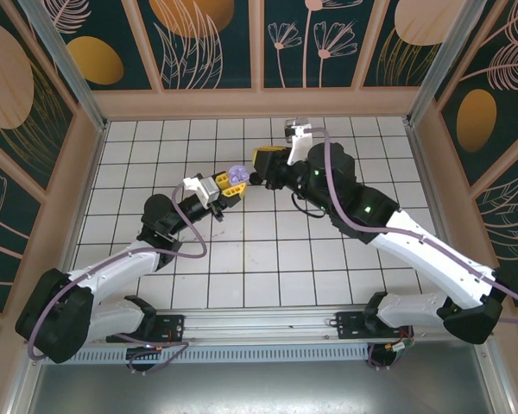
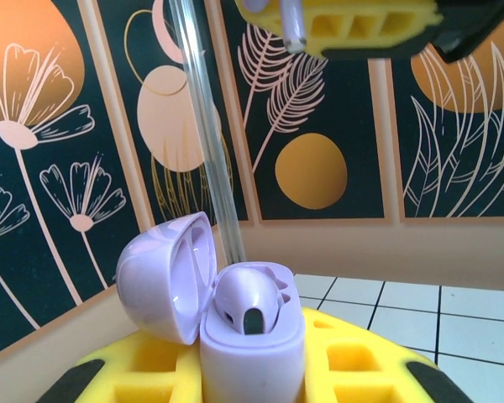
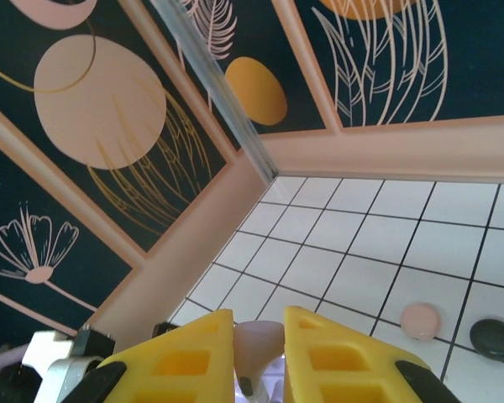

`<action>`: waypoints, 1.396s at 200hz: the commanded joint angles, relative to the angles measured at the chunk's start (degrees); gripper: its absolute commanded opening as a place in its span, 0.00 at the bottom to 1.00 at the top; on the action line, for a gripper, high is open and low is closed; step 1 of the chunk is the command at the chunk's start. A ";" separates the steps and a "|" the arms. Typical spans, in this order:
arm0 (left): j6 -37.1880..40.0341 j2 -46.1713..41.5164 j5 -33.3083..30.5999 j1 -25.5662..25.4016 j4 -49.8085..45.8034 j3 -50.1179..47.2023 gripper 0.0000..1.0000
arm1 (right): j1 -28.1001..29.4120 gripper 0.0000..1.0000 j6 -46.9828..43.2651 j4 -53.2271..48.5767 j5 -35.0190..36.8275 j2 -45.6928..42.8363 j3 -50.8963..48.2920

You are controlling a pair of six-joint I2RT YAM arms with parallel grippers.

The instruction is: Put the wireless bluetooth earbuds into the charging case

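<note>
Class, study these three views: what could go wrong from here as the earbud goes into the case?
The right tool pinches the tiny lilac earbud; it could slip out and drop onto the tiles. The left tool grips the open lilac case only by its base; an off-centre push could tilt it or strike the lid.

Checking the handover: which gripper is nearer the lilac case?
Left. The left gripper is shut on the open lilac case. The right gripper is close beside it, not touching, holding an earbud.
</note>
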 commanded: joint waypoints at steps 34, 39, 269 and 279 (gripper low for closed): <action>-1.42 0.57 1.78 -0.29 1.42 2.52 0.00 | 2.16 0.17 -1.32 6.50 0.30 1.07 -3.32; -1.47 0.60 1.77 -0.29 1.40 2.52 0.00 | 2.25 0.17 -1.23 6.58 0.26 1.31 -3.47; -2.40 -0.66 1.11 -0.29 2.20 2.87 0.00 | 3.94 0.16 -4.53 5.45 1.75 5.90 -7.15; -2.54 -0.59 0.68 -0.29 1.93 3.05 0.00 | 4.56 0.16 -5.46 4.89 1.89 6.15 -7.46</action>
